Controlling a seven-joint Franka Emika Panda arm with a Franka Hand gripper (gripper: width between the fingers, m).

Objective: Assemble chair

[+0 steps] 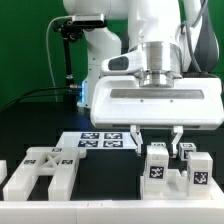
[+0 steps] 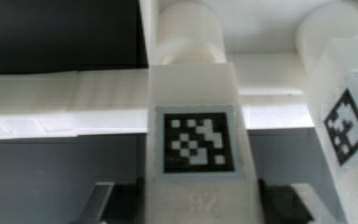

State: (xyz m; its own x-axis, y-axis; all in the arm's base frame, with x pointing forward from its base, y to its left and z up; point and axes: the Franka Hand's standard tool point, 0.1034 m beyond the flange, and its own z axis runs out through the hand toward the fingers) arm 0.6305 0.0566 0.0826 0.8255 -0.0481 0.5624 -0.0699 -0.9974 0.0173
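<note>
- The big white robot arm (image 1: 150,30) is hanging its 2-finger gripper (image 1: 157,147) down at a slant over the black table (image 1: 30,125).
- The 2 fingers (image 1: 136,140) are standing partly open, and they are pinching the chair's post.
- Sitting right between the fingers is the white square plastic post (image 1: 157,168) of the chair, which is showing a black-and-white square tag on its face. The fingertips are at about the level of its top end.
- In the wrist view, the gripper (image 2: 190,197) is straddling that post (image 2: 197,95). The fingers (image 2: 275,198) are flanking it 1 on each side.
- Just outside the finger on the exterior view's right, a second white blocky plastic part (image 1: 198,172) is sitting close beside the post. Its own tag is peeking into the wrist view (image 2: 345,110) at an angle.
- Well out beyond the finger on the exterior view's left, a white slotted flat plastic panel (image 1: 40,172) is lying flat on the table, clear of the gripper.
- Behind the fingers, the marker board (image 1: 100,140) is lying flat, nearer to the finger on the exterior view's left.
</note>
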